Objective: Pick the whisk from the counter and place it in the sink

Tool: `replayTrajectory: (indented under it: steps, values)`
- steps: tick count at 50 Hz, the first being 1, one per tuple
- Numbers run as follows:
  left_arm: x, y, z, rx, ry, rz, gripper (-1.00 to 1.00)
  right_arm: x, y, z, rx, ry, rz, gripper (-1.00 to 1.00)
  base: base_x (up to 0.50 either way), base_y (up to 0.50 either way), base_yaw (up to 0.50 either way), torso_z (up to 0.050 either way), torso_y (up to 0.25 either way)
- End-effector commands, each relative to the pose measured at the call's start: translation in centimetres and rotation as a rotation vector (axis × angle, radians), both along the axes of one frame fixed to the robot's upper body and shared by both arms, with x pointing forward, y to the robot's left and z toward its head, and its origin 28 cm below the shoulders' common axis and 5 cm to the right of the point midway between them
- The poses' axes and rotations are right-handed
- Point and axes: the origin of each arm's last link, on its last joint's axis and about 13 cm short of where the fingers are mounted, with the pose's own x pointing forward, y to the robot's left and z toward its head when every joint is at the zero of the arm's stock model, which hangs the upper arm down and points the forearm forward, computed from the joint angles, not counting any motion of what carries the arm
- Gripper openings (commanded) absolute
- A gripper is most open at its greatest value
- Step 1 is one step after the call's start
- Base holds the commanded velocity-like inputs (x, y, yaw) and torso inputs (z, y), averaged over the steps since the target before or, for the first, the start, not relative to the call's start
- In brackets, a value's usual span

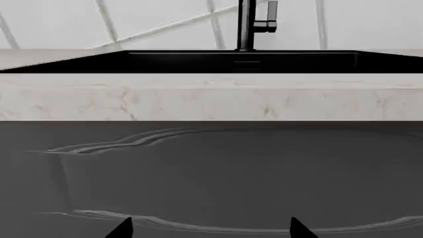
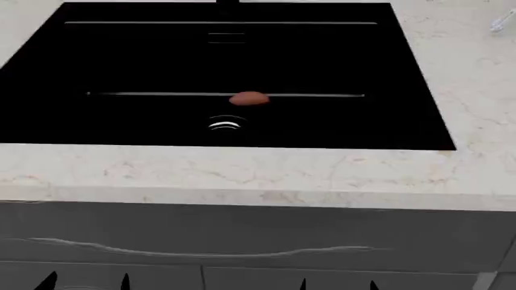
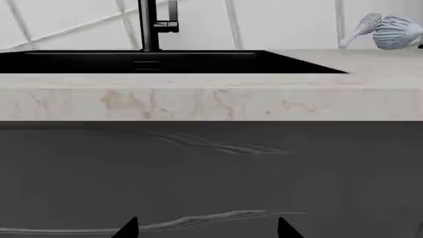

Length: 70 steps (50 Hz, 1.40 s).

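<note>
The whisk [image 3: 396, 32], with a wide blue-grey balloon head, lies on the counter [image 3: 211, 99] far right of the sink [image 3: 165, 62]. In the head view only a pale whisk end [image 2: 499, 23] shows at the top right, and I cannot tell which whisk it is. The black sink [image 2: 226, 60] has a chrome drain [image 2: 226, 125]. My left gripper [image 2: 86, 283] and right gripper [image 2: 337, 285] are both open and empty, low in front of the grey cabinet, below the counter's front edge [image 2: 241, 175]. Both also show in the wrist views, the left gripper [image 1: 211, 230] and the right gripper [image 3: 207, 230].
A slimmer pale whisk [image 3: 360, 27] lies just beside the big one. A small reddish-brown object [image 2: 250, 98] sits in the sink. A black faucet [image 1: 248, 25] stands behind the basin. A grey drawer front with pale wavy streaks faces both grippers.
</note>
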Motion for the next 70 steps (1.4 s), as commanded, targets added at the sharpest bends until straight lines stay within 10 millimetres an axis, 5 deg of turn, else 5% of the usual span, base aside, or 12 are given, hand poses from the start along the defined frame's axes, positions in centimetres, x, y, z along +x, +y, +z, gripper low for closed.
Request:
replayTrajectory:
  steps: [1,34,53,70]
  values:
    - [0.0,0.0,-0.1,0.000,0.000,0.000,1.00,0.0,0.0,0.0,0.000,0.000,0.000,1.00,0.00,0.00,0.00,0.000,0.000]
    - [-0.5,0.3,1.4,0.015,-0.023,0.014,1.00,-0.8,0.4,0.7,0.001,-0.023,0.017,1.00,0.00,0.00,0.00,0.000,0.000]
    - [0.0,0.6,6.0,0.073,-0.144,0.026,1.00,-2.0,0.2,5.2,-0.045,-0.134,0.018,1.00,0.00,0.00,0.00,0.000,0.000]
    - [0.6,3.6,9.6,0.082,-0.143,0.148,1.00,-1.5,-2.3,10.4,-0.129,-0.173,-0.017,1.00,0.00,0.00,0.00,0.000,0.000]
